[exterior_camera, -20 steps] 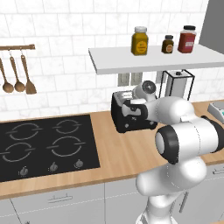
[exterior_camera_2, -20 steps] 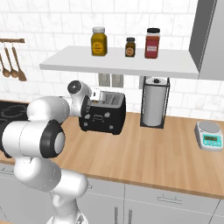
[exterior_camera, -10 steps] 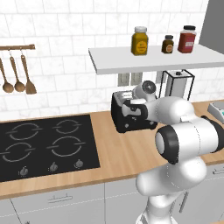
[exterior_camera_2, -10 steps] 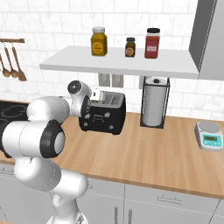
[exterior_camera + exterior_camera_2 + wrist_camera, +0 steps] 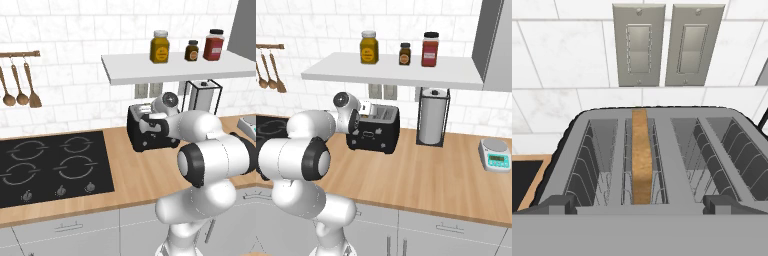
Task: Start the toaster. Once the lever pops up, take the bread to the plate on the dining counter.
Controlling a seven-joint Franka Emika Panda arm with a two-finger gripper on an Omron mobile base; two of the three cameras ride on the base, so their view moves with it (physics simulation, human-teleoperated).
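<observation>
Black toaster [image 5: 657, 165] holds the bread [image 5: 641, 157] risen partly out of a slot, under the wide-apart pincer [image 5: 639, 207]; carrying remains undone.

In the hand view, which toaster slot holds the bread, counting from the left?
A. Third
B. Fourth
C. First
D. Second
D: the bread stands on edge in the second slot from the left of the toaster; the other three slots show bare wire guides.

toaster [image 5: 150, 131] front: mostly in view | bread [image 5: 641, 155]: lower part inside slot
</observation>
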